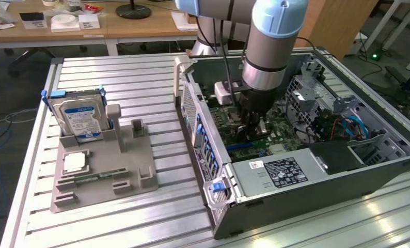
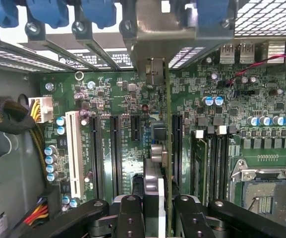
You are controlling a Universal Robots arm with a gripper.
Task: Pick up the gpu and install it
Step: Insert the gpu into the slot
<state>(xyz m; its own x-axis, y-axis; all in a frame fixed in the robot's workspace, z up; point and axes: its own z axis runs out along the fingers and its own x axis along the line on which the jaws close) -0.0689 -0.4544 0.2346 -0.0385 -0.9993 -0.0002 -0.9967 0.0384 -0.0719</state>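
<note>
Exterior view: the grey-and-blue robot arm reaches down into the open dark-grey computer case (image 1: pixel 308 170), which lies on its side on the ribbed aluminium table (image 1: pixel 122 77). The black gripper (image 1: pixel 255 125) is low inside the case, just above the green motherboard (image 1: pixel 281 135). What it carries is hard to make out from here. On the exterior view's left, a grey plastic parts holder (image 1: pixel 115 170) stands on the table, well apart from the case. It holds a silver hard drive with a blue-white label (image 1: pixel 81 118) upright in its rear slot, and a narrow green memory stick (image 1: pixel 95 176) lies flat near the holder's front.

Wrist view: the black fingers (image 2: pixel 131 218) are partly closed on the gpu (image 2: pixel 156 163), a thin flat card seen edge-on, standing upright between them. The card's metal bracket (image 2: pixel 155 69) sits at the case's rear slot openings. The card runs along the motherboard (image 2: pixel 118 148), in line with the long black expansion slots (image 2: pixel 115 148); whether it is fully seated cannot be told.
</note>
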